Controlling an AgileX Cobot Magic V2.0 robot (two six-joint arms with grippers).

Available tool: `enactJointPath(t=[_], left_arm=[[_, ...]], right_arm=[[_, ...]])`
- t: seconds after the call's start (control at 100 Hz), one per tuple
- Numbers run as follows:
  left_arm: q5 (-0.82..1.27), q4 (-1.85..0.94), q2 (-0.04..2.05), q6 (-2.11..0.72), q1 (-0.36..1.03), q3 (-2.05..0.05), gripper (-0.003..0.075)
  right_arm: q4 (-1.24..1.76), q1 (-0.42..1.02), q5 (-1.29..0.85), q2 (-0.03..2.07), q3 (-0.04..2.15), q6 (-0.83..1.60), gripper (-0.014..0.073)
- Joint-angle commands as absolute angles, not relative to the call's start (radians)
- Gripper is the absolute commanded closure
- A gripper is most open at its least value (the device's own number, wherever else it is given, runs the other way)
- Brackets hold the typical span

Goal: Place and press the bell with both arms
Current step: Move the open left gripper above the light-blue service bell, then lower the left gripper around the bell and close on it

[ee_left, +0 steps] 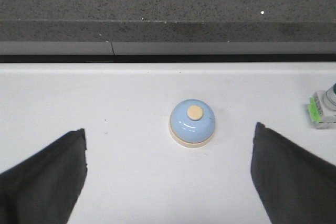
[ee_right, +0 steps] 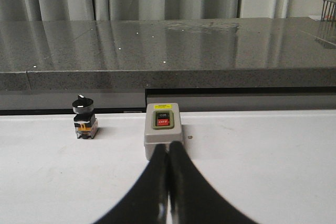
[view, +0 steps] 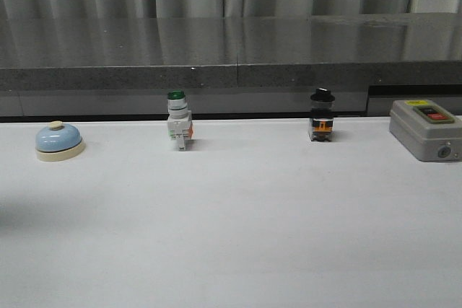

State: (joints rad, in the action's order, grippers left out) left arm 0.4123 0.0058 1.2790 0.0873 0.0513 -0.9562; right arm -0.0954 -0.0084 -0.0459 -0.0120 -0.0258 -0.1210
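Legible writing is limited to the grey box: its red lower button reads "OFF"; the dark upper button and the yellow label above it are too small to read. No brand marks can be made out on any item.

The bell stands upright on the white desk at the far left, near the rear edge, button uppermost. It is a glossy light-blue dome on a cream round base with a cream button; being round, it has no long axis other than the vertical.

Along the same rear line sit a white switch with a green cap, a black-knobbed selector switch and the grey box at the right. Behind runs a speckled grey stone-like ledge, then pleated curtains.

The left gripper is released, its matt black fingers spread wide with the bell ahead between them, not touching. The right gripper is clenched on nothing, fingers pressed together, tips high above the desk and well short of the grey box.
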Motion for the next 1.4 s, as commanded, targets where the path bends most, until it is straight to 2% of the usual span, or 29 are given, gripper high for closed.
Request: enactJointPath(t=[0.0,0.16,0.42,0.62,1.25,1.32,1.39], left_arm=[[0.395,0.0,1.344,0.089,0.056,-1.064,0.0103],[0.466,-0.008,1.506,0.089,0.076,-1.2,0.0103],[0.733,-0.009,1.755,0.089,0.1,-1.472,0.0103],[0.837,-0.013,1.901,0.087,0.102,-1.613,0.0103],[0.881,-0.039,2.119,0.055,0.102,-1.696,0.0104],[0.876,-0.044,2.121,0.055,0.102,-1.696,0.0143],[0.872,-0.044,2.121,0.055,0.102,-1.696,0.0231]], right_arm=[[-0.101,-0.013,0.032,-0.024,-0.012,-0.119,0.0654],[-0.101,-0.013,0.032,-0.024,-0.012,-0.119,0.0654],[-0.101,-0.013,0.031,-0.024,-0.012,-0.119,0.0654],[-0.101,-0.013,0.031,-0.024,-0.012,-0.119,0.0654],[-0.101,-0.013,0.031,-0.024,-0.012,-0.119,0.0654],[-0.101,-0.013,0.031,-0.024,-0.012,-0.119,0.0654],[-0.101,-0.013,0.031,-0.024,-0.012,-0.119,0.0654]])
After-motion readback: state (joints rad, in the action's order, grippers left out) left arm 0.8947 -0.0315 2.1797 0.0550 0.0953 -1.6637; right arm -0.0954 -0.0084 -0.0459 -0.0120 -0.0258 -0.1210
